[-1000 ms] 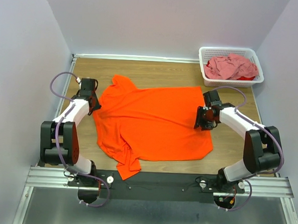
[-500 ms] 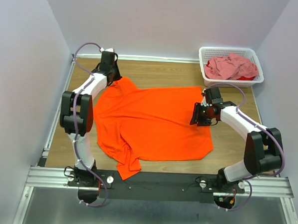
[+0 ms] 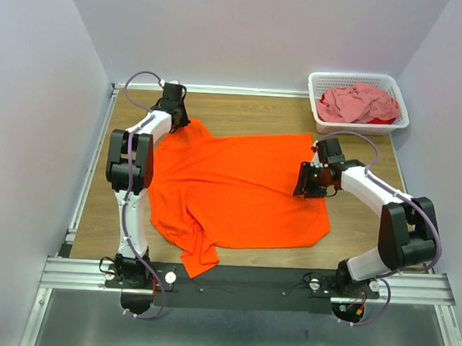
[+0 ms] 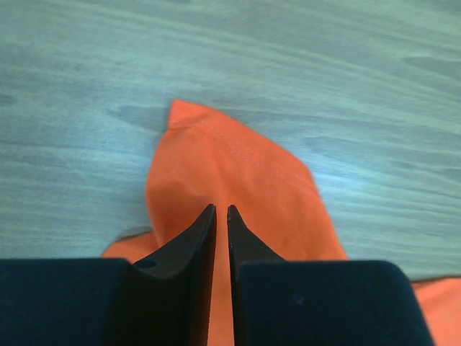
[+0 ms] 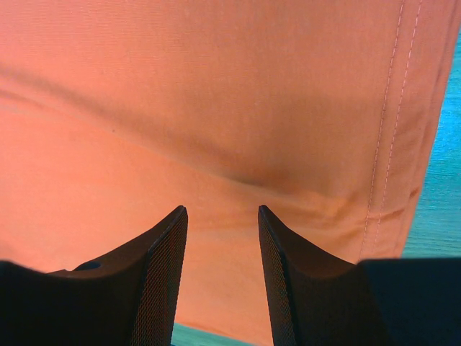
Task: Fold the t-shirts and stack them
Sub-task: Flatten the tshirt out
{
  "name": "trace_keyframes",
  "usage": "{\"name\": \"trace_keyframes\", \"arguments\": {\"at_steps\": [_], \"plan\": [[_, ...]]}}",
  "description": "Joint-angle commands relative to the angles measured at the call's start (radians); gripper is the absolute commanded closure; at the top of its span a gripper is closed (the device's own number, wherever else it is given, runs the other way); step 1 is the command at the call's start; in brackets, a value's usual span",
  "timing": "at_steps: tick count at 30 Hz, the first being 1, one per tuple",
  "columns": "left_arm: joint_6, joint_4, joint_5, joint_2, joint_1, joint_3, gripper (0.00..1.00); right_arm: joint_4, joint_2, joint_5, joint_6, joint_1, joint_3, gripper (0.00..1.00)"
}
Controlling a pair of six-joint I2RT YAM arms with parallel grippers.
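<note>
Left wrist view: left jaws nearly pressed together over orange t-shirt [image 4: 238, 180] sleeve, tip pointing straight ahead of them, pinch unclear. Right jaws spread above hem edge, tabletop [image 5: 443, 216] just right.

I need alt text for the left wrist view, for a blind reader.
The left gripper, its jaws almost closed, is over a pointed corner of the orange t-shirt lying on the wooden table. Whether it pinches the cloth is unclear.
</note>
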Motion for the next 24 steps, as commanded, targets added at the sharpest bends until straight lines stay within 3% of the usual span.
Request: {"name": "trace_keyframes", "arguments": {"at_steps": [1, 8, 15, 24], "plan": [[-0.015, -0.029, -0.049, 0.053, 0.025, 0.006, 0.82, 0.019, 0.006, -0.006, 0.013, -0.003, -0.017, 0.48], [0.011, -0.09, -0.075, 0.097, 0.053, 0.058, 0.82, 0.019, 0.025, 0.008, 0.017, -0.003, -0.01, 0.48], [0.029, -0.231, -0.064, 0.2, 0.093, 0.228, 0.82, 0.017, 0.032, 0.01, 0.028, -0.003, 0.008, 0.48], [0.111, -0.164, -0.028, 0.224, 0.107, 0.271, 0.81, 0.019, 0.063, -0.004, 0.024, -0.003, 0.014, 0.48]]}}
